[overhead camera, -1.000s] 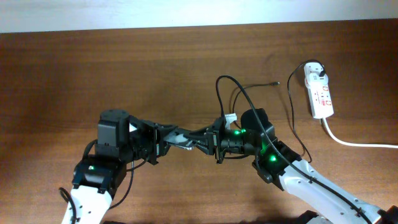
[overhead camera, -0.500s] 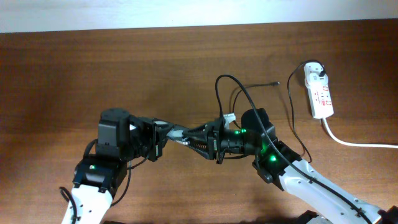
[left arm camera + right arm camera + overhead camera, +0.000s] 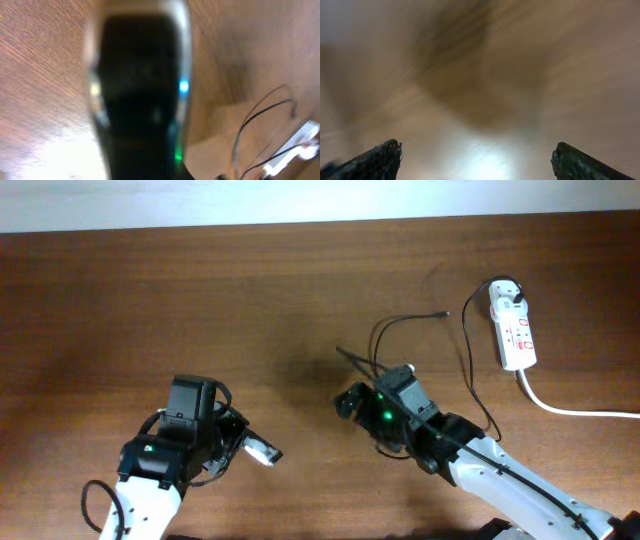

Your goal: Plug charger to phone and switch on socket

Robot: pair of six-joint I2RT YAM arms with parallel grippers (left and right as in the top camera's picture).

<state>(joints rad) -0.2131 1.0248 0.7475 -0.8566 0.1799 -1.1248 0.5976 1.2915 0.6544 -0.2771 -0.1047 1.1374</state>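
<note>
Blurred wooden table (image 3: pixel 485 75), dark fingers (image 3: pixel 380 159) spread wide

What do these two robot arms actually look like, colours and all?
The left arm and right arm share white lower shells, boxy black upper sections, small green lights and looping thin black cables. The right gripper has dark fingertips.

Brown wooden table (image 3: pixel 150 300): white socket (image 3: pixel 513 330) near right edge, black charger (image 3: pixel 466 345) cable looped beside it.
</note>
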